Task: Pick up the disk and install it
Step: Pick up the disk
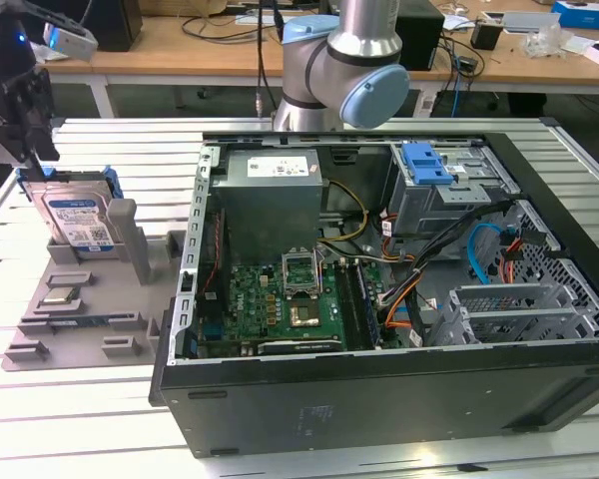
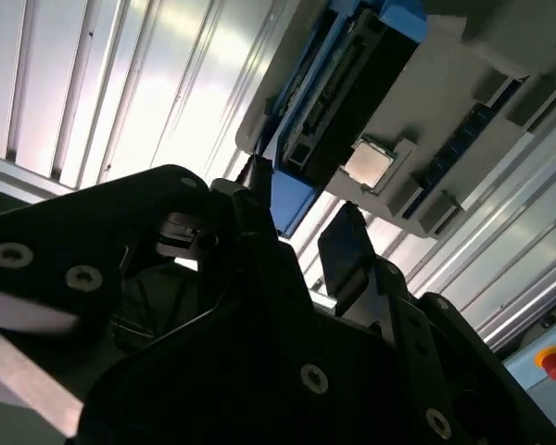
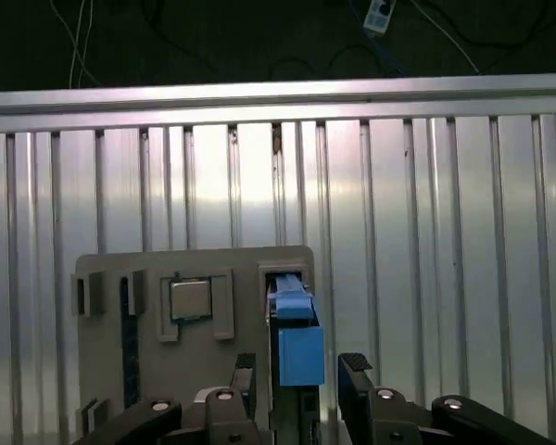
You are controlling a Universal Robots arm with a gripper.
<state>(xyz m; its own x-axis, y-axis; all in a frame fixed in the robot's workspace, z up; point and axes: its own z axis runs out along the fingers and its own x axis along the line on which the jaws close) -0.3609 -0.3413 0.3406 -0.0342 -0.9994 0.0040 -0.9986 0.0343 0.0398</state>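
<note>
The disk (image 1: 75,215), silver with a white-and-blue label and a blue carrier bracket, stands on edge in a grey holder (image 1: 80,319) at the exterior view's left. My gripper (image 1: 30,135) hangs just above its upper far corner. In the first wrist view the gripper (image 3: 300,373) is open. Its dark fingertips (image 3: 355,369) flank the disk's blue bracket (image 3: 299,350) with a small gap on each side. The second wrist view shows the same straddle of the disk (image 2: 289,199) by the gripper (image 2: 296,232).
An open computer case (image 1: 379,399) lies to the exterior view's right of the holder, with a grey power-supply box (image 1: 270,190), a motherboard and a blue latch (image 1: 426,163) on the drive cage. A processor chip (image 3: 190,298) sits in the holder. The arm's base (image 1: 344,60) stands behind the case.
</note>
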